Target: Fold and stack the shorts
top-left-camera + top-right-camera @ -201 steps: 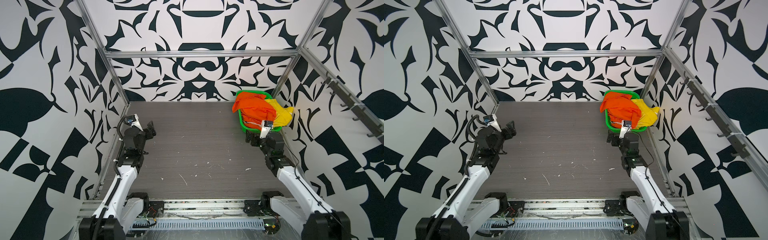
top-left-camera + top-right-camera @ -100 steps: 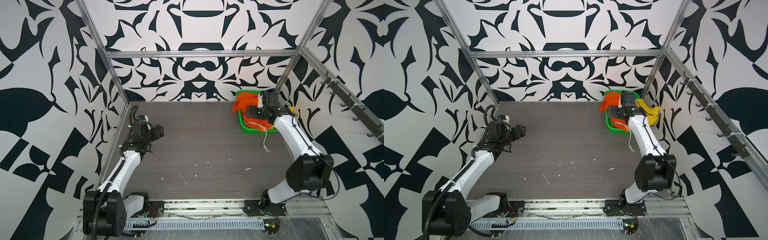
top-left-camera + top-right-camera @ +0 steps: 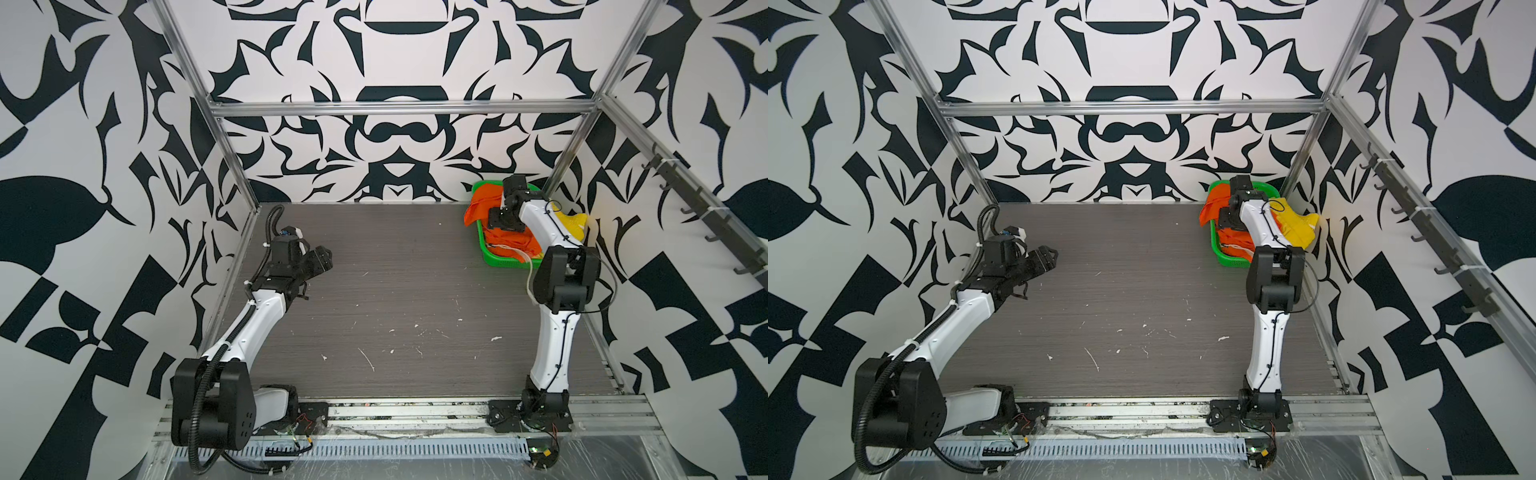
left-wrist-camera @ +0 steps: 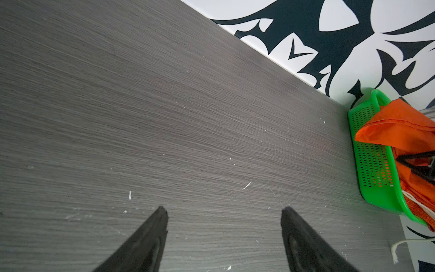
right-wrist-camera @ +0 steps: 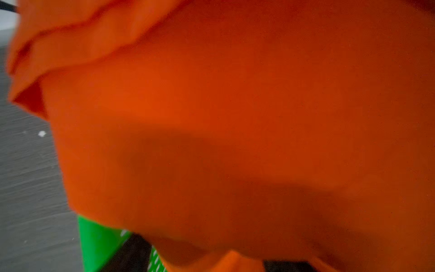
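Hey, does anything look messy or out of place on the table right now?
Yes. In the far right corner, the orange shorts spill over the rim of the green basket, the yellow shorts drape over its wall-side edge, and a white drawstring trails out over the near rim. Small white flecks dot the table.

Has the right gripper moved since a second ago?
Yes. The right gripper went from the near edge of the green basket farther toward the back wall; it is now over the basket, down among the orange shorts.

White links (image 3: 253, 324), black joints (image 3: 565, 278), cables (image 3: 268, 228)
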{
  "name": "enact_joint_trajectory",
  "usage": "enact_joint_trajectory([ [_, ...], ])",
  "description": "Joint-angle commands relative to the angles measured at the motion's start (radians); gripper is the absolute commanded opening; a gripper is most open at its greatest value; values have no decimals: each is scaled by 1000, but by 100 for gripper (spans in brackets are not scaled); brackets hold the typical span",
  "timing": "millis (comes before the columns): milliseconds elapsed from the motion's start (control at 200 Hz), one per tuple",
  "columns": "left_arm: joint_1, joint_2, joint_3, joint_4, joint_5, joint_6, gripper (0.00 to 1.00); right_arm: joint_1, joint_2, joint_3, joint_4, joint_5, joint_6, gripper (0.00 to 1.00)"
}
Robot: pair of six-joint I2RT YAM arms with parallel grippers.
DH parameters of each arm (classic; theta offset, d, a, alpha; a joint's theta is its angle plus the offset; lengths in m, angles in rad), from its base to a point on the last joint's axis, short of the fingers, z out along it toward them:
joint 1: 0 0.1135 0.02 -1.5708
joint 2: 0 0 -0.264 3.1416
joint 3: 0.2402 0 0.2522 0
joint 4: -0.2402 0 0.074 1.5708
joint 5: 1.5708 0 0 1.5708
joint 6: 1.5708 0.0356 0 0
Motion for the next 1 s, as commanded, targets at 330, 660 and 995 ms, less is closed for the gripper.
enact_joint_trajectory([
  [330,-37,-73,46,-23,-50,-12,79,18,-371,-36,100,-70,-61,0],
  [660,-40,-199,76,-62,-36,29,79,99,-662,58,97,-287,-118,0],
  [995,-40,-290,82,-101,-63,65,79,306,-782,178,36,-306,-146,0],
])
